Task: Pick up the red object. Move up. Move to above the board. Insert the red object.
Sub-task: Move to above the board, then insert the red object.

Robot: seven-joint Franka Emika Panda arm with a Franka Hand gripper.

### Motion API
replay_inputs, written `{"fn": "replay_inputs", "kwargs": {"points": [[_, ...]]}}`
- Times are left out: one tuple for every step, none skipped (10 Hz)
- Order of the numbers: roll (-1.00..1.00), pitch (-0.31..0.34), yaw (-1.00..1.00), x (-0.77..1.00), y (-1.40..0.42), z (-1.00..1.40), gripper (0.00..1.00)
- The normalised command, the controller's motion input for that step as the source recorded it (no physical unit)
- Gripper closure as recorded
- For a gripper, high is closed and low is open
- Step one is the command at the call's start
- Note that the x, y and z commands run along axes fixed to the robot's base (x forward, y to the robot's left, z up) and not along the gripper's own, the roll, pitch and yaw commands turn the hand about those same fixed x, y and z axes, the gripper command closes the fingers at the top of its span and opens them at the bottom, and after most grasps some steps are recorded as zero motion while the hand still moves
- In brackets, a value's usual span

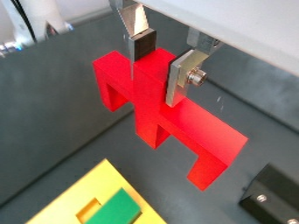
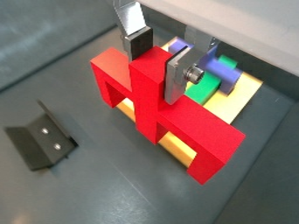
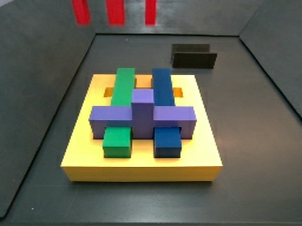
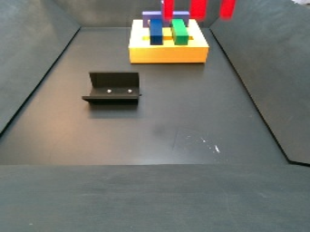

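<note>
One matte red blocky piece point(image 1: 158, 109) hangs high in the air, its middle stem pinched tight between the gripper's point(image 1: 160, 63) two flat silver fingers point(image 1: 184, 77). Below it sits one thick yellow board point(image 3: 141, 161) with one green block point(image 3: 118, 139), one blue block point(image 3: 168, 139) and one purple cross block point(image 3: 143, 111). One dark L-shaped fixture point(image 4: 111, 88) stands apart on the dark grey floor, with grey walls around.

Yellow board point(image 3: 83, 150) carrying purple, green, blue blocks, red object point(image 3: 115, 11) at frame top, fixture point(image 3: 195, 57) behind
</note>
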Motion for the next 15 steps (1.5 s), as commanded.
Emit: {"fn": "replay_inputs", "kwargs": {"points": [[-0.04, 0.086, -0.01, 0.03, 0.0, 0.49, 1.0], [-0.05, 0.067, -0.01, 0.03, 0.0, 0.27, 1.0], [-0.05, 0.056, -0.01, 0.02, 0.0, 0.19, 1.0], [-0.11, 0.107, -0.17, 0.68, -1.4, 0.44, 1.0], [-0.07, 0.114, -0.16, 0.68, -1.4, 0.4, 1.0], [0.02, 0.212, -0.06, 0.8, -1.4, 0.35, 1.0], [0.02, 0.236, -0.04, 0.6, -0.93, 0.25, 1.0], [0.05, 0.235, -0.02, 0.46, -0.68, 0.2, 1.0], [0.06, 0.134, 0.0, 0.18, -0.28, 0.09, 1.0], [-0.02, -0.023, 0.0, -0.02, 0.0, -0.03, 1.0], [-0.04, 0.0, -0.04, 0.0, 0.07, -0.25, 1.0], [0.0, 0.0, -0.21, 0.13, 0.29, -0.77, 1.0], [0.11, 0.084, -0.07, 0.36, 0.52, -0.94, 1.0], [0.15, 0.0, 0.0, 0.23, 0.34, -0.95, 1.0], [0.21, 0.0, 0.01, 0.27, 0.21, -0.87, 1.0]]}}
